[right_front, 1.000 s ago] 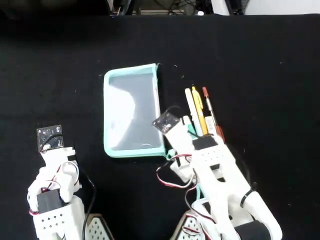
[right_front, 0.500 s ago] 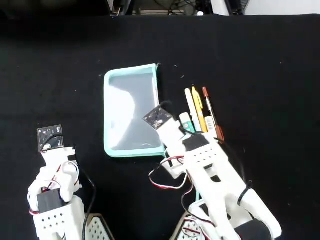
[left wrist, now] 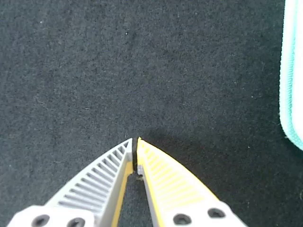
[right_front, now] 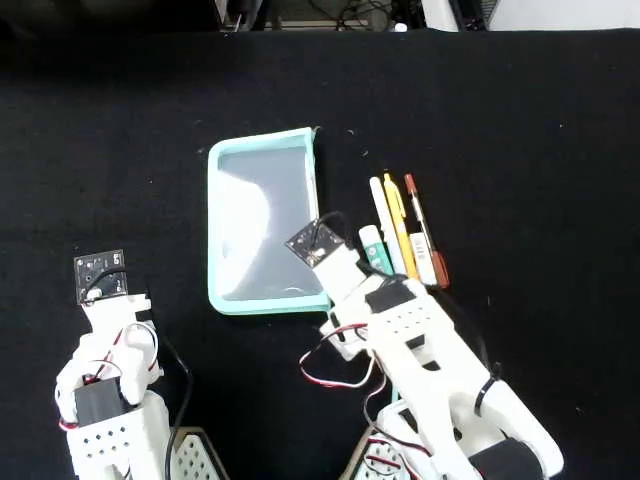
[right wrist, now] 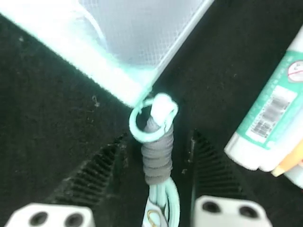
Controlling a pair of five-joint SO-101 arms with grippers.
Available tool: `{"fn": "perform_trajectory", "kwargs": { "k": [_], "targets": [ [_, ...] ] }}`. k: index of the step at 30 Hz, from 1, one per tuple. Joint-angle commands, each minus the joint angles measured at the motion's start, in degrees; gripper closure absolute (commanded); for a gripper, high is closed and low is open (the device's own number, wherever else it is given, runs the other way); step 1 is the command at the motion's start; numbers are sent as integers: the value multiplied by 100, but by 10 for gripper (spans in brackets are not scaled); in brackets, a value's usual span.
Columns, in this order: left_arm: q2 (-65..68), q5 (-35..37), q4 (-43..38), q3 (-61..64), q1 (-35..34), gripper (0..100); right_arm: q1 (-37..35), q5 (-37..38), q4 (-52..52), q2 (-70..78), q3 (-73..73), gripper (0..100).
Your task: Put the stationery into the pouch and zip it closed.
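Note:
A clear pouch with mint-green trim lies flat mid-table. To its right lie a white pen, a yellow pen, a brown pen and a green-and-white glue stick. My right arm reaches to the pouch's near right corner. There my right gripper stands open, its fingers on either side of the zipper pull and its grey-wrapped cord, apart from both. My left gripper is shut and empty over bare cloth, left of the pouch's edge.
A black cloth covers the table. The left arm sits at the near left corner. The glue stick lies close beside my right gripper. Open cloth stretches behind and to both sides of the pouch.
My right arm has shifted left and slightly back toward the pouch's near right corner, uncovering the glue stick. The left arm has stayed still.

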Motion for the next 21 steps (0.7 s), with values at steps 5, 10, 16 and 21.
{"fn": "perform_trajectory", "kwargs": {
  "k": [5,10,16,21],
  "targets": [
    [-26,-44,35,92,66,970,-88,9,53,-84,31,808],
    [-26,-44,35,92,66,970,-79,475,387,-84,84,808],
    [-26,-44,35,92,66,970,-79,484,18,-92,224,807],
    [-26,-44,35,92,66,970,-79,484,0,-92,224,807]
  ]
}}
